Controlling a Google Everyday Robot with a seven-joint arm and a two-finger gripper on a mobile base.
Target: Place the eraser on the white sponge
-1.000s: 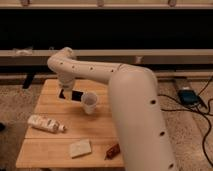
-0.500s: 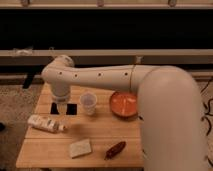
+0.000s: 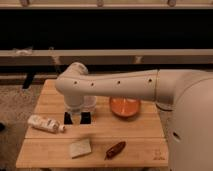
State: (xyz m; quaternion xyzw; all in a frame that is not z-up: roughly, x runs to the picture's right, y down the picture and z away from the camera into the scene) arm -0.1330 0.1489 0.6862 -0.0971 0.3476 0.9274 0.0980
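Eraser (image 3: 68,118), a small flat black rectangular block. Camera view: it is held in the gripper above the pale wooden table (image 3: 142,135), behind the white sponge (image 3: 80,148), a flat squarish pad, and apart from it. The pale gripper (image 3: 77,117) hangs over the block's middle and hides it; the fingers are shut on the block.

Risks, as I judge them:
- A shallow grasp drops the block.
- The carry nudges the clear plastic cup (image 3: 90,103) or the labelled white tube (image 3: 45,123).
- An off-centre release slides it toward the red chili-shaped object (image 3: 115,149).

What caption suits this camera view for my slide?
Gripper pointing down at wooden table beside white bottle; white sponge and red chili-shaped object lie in front.
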